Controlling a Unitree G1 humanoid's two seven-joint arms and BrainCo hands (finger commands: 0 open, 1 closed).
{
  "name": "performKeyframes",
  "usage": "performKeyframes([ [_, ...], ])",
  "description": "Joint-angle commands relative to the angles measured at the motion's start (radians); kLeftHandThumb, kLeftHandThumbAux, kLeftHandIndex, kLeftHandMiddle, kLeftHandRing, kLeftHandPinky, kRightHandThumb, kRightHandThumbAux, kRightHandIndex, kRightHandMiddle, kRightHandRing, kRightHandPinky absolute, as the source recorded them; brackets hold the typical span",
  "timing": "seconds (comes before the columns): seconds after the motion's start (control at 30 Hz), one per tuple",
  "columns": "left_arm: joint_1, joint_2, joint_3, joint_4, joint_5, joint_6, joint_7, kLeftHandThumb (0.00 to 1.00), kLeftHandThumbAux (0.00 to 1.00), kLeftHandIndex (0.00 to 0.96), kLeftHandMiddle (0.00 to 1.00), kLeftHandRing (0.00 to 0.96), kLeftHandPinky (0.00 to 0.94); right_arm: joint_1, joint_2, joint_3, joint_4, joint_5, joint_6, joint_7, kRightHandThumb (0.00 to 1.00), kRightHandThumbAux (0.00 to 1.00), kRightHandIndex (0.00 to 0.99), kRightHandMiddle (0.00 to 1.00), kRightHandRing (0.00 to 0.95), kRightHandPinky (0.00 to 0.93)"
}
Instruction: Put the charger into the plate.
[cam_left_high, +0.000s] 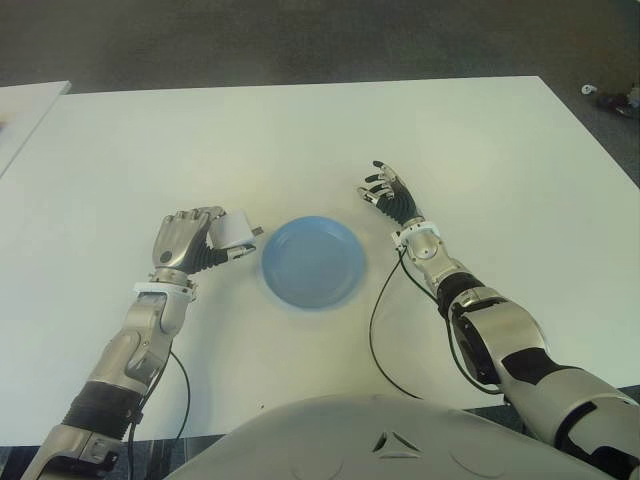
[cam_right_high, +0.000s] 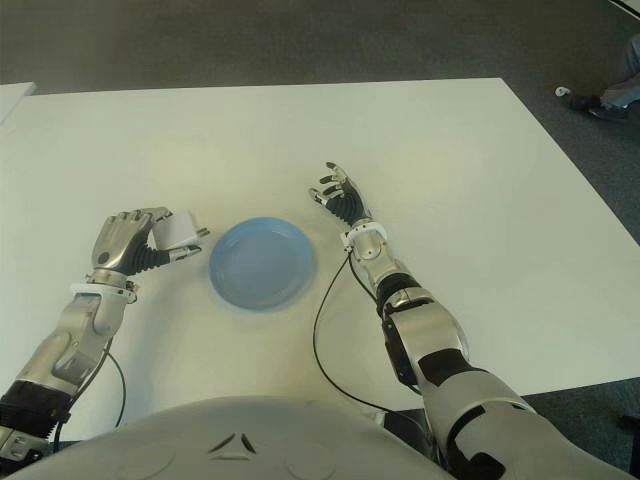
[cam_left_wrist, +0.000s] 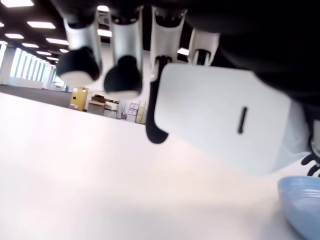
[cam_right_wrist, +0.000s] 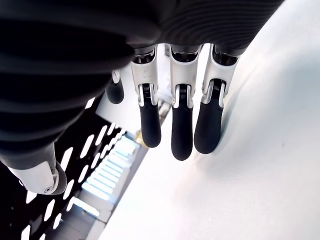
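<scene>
Charger clasped in my left hand – prongs aimed at plate just beside; right hand slack, fingers spread, beyond plate's right side.

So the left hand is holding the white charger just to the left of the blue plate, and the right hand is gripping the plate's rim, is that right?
Not quite. The left hand does hold the white charger just left of the blue plate, but the right hand is not on the rim: it shows apart from the plate, on its right, fingers open and holding nothing. The left eye view shows this.
</scene>
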Motion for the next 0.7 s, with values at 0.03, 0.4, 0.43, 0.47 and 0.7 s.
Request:
performKeyframes([
  [0.03, -0.005, -0.037, -0.012, -0.101, 0.023, 0.022, -0.061, 0.747, 0.696, 0.443, 0.871, 0.864, 0.873, 0.075, 0.029, 0.031, 0.058, -0.037, 0.068, 0.029, 0.000, 0.534, 0.000, 0.300, 0.356, 0.327],
  [0.4, -0.012, -0.096, -0.067, -0.111, 0.049, -0.019, -0.097, 0.749, 0.696, 0.443, 0.872, 0.867, 0.872, 0.073, 0.030, 0.045, 0.060, -0.047, 0.076, 0.012, 0.003, 0.534, 0.008, 0.292, 0.353, 0.345],
  [0.43, -0.015, -0.099, -0.072, -0.107, 0.054, -0.023, -0.098, 0.749, 0.696, 0.443, 0.872, 0.867, 0.871, 0.073, 0.030, 0.047, 0.060, -0.047, 0.077, 0.010, 0.003, 0.534, 0.008, 0.291, 0.353, 0.346],
  [0.47, -0.017, -0.101, -0.075, -0.104, 0.057, -0.026, -0.099, 0.749, 0.696, 0.443, 0.871, 0.867, 0.872, 0.073, 0.030, 0.048, 0.060, -0.047, 0.078, 0.009, 0.005, 0.534, 0.009, 0.289, 0.351, 0.345],
  [0.7, -0.025, -0.105, -0.104, -0.102, 0.090, -0.053, -0.098, 0.749, 0.697, 0.443, 0.868, 0.865, 0.868, 0.072, 0.033, 0.049, 0.060, -0.040, 0.081, 0.010, 0.017, 0.543, 0.013, 0.285, 0.347, 0.344],
])
